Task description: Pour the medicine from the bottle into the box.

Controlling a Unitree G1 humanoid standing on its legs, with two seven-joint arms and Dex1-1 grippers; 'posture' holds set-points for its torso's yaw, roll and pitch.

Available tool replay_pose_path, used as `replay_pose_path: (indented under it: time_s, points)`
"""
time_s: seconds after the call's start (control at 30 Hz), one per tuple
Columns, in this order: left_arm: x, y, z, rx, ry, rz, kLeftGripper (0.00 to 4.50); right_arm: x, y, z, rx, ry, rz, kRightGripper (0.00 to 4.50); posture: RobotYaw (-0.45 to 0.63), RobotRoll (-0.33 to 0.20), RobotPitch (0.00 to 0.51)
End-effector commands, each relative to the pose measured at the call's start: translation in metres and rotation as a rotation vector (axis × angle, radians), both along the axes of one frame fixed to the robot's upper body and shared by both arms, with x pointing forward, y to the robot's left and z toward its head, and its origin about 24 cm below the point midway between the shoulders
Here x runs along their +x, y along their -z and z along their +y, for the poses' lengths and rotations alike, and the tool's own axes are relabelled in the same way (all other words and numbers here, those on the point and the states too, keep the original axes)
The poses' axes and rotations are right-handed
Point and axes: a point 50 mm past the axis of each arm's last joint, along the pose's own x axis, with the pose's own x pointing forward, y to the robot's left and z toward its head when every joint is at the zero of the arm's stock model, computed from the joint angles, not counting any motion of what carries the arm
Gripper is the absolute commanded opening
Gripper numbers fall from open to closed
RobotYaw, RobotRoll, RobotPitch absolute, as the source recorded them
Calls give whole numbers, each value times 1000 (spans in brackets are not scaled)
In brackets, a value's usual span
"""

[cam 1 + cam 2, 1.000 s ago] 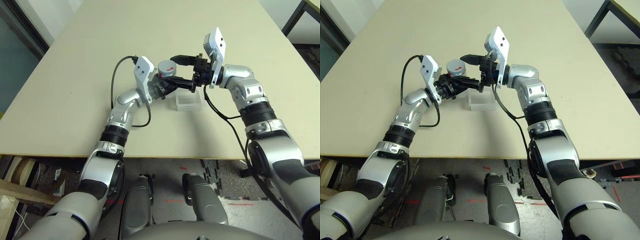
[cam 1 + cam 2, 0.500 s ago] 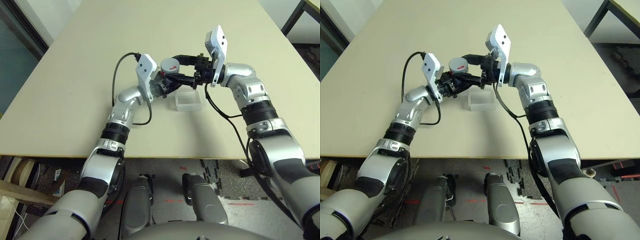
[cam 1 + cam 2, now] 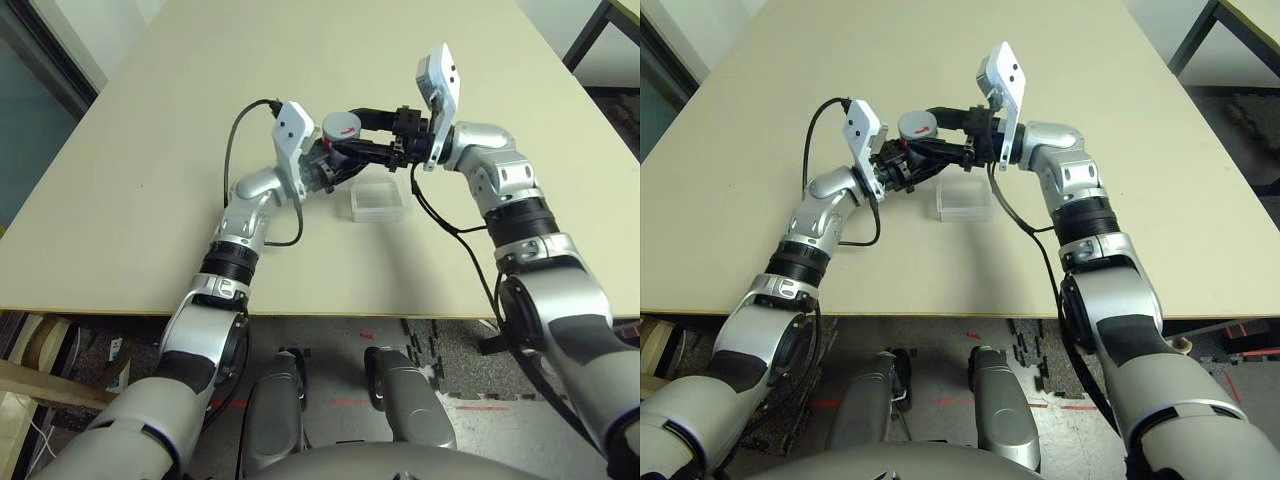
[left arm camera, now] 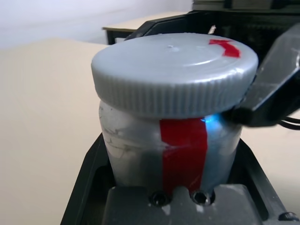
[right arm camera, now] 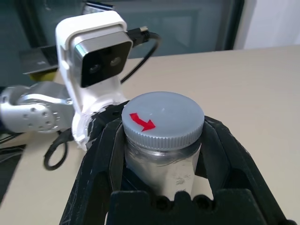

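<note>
Silver bottle (image 4: 168,140) with red stripe, upright, capped by a ribbed grey lid (image 5: 162,119) bearing a red arrow, held above the table (image 3: 150,170). Clear square box (image 3: 377,202) flat on the table, near and below.

The bottle (image 3: 338,150) is held above the tabletop (image 3: 150,180), behind and left of the box (image 3: 377,203), between both pincers.

A lab-like room: bare beige table (image 3: 150,150), black-framed desk (image 3: 600,30), grey floor.
</note>
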Motion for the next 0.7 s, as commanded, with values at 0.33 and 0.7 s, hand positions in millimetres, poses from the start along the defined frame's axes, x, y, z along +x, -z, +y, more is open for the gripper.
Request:
replay_pose_path:
  time_s: [0.33,0.7]
  points:
    - [0,-2,2,11,27,37,2629,-13,-32,5,104,-260,-59,2588,-237,0,145]
    - [3,-8,2,1,33,28,2629,-6,-30,0,67,-196,-66,4500,-237,0,144]
